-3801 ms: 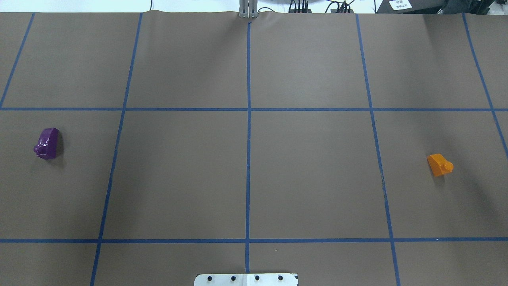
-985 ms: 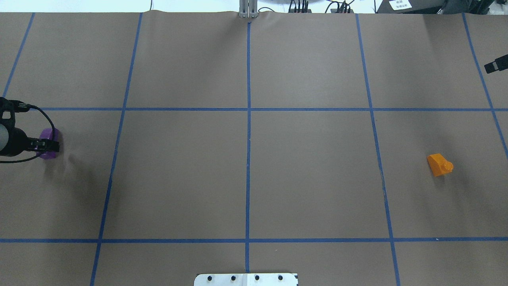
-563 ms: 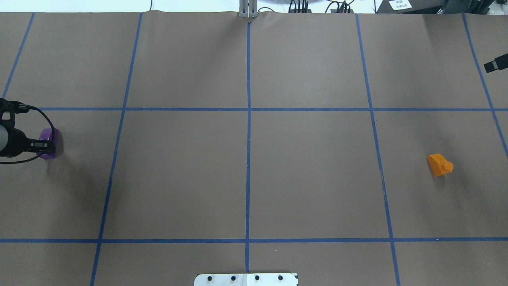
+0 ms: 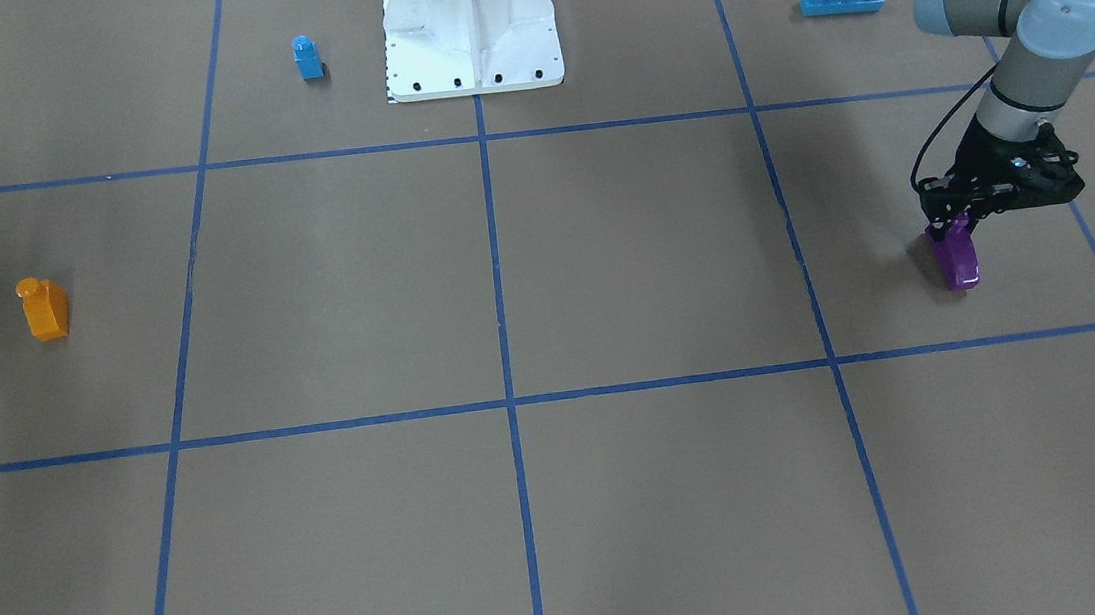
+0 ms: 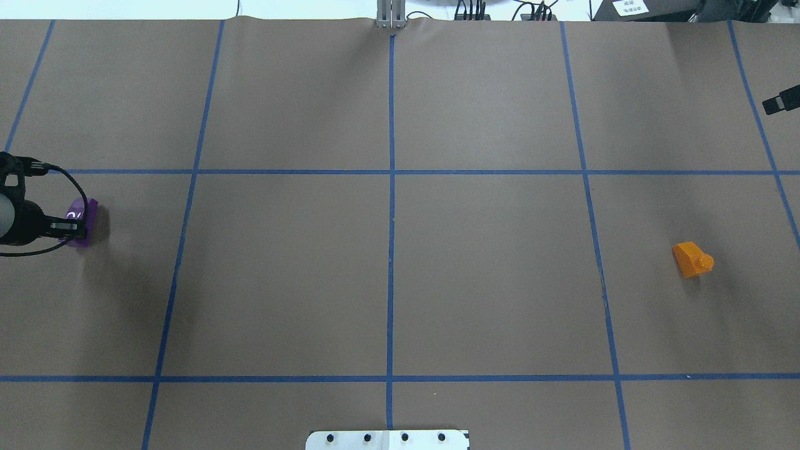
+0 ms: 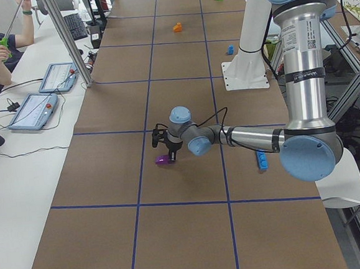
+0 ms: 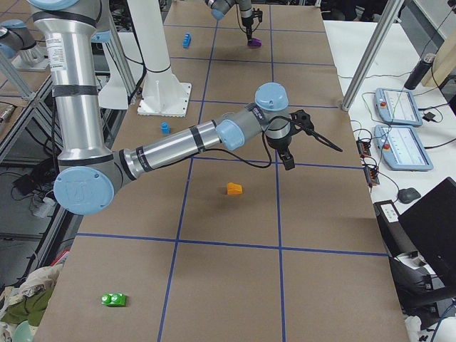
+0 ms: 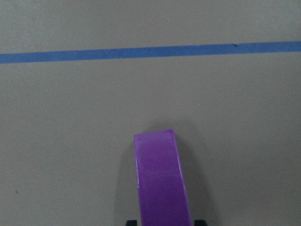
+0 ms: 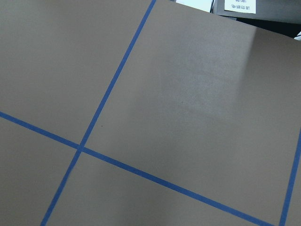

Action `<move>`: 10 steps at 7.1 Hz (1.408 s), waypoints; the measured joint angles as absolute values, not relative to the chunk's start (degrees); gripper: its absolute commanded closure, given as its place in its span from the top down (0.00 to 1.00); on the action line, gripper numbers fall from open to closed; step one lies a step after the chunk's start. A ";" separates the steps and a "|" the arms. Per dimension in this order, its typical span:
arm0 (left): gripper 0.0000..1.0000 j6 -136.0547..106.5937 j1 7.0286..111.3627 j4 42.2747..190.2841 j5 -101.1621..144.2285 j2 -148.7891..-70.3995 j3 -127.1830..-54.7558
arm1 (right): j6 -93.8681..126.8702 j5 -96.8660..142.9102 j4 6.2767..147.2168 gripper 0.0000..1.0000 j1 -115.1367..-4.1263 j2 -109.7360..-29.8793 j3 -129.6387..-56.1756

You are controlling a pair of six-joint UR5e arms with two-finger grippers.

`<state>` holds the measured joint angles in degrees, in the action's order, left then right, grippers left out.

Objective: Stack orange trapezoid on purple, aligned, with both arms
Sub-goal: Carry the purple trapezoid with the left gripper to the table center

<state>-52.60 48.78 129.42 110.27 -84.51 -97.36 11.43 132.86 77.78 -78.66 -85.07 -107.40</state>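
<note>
The left end effector [image 4: 949, 231] is closed narrowly around one end of the purple brick [image 4: 958, 260], near the left edge of the counter [image 5: 487, 281]. The orange trapezoid [image 5: 692, 259] lies alone near the right edge. The right end effector [image 5: 781, 100] hovers at that edge, well apart from the trapezoid; I cannot tell how far it is opened.

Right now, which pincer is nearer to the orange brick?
Right. The right pincer hangs over the table a short way from the orange brick; the left pincer is far across the table, at the purple brick.
</note>
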 measured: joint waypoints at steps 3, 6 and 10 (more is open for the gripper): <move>0.00 -52.72 48.59 121.44 111.06 -88.09 -105.12 | 11.48 132.89 77.78 1.00 -78.66 -85.30 -107.40; 0.00 -53.29 45.33 99.40 110.78 -103.25 -111.83 | 11.51 132.95 77.78 1.00 -78.66 -85.55 -107.40; 0.00 -63.74 31.63 87.74 105.79 -125.30 -103.79 | 11.45 133.06 77.78 1.00 -78.60 -85.69 -107.28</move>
<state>-63.74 31.63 87.74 105.79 -125.30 -103.79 11.45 133.06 77.78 -78.60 -85.69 -107.28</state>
